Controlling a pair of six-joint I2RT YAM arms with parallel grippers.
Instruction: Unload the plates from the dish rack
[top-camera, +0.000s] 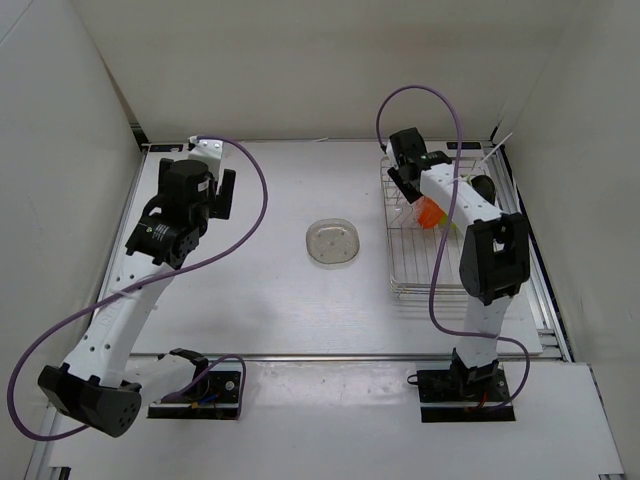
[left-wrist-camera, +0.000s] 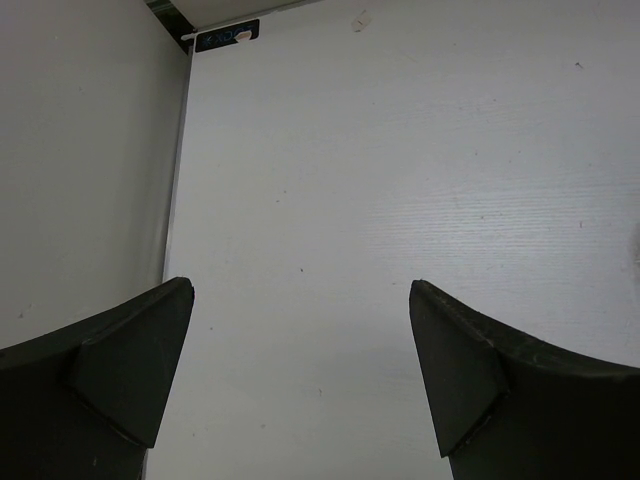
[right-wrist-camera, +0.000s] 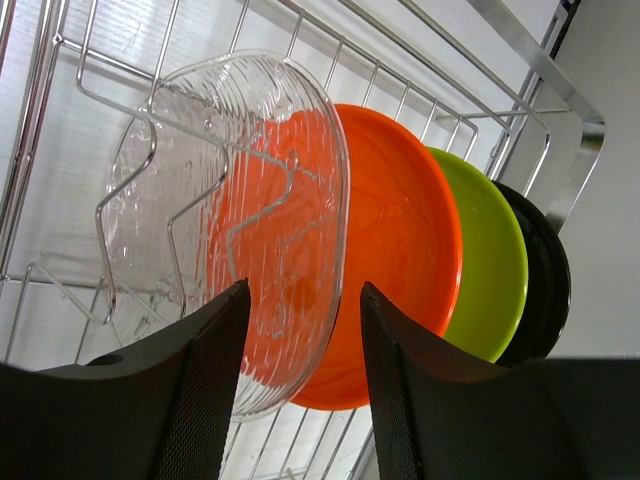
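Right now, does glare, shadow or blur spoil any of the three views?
Top external: even light, sharp. Left wrist: the left hand is dark, little detail. Right wrist: glints on the clear plate and dish rack; the right hand shadowed, slightly soft.

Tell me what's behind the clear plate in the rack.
Orange plate, then lime green plate, then black plate, each largely covered by the one before. Anything past the black one is hidden.

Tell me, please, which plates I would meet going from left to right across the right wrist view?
clear plate → orange plate → lime green plate → black plate, all standing on edge in the dish rack.
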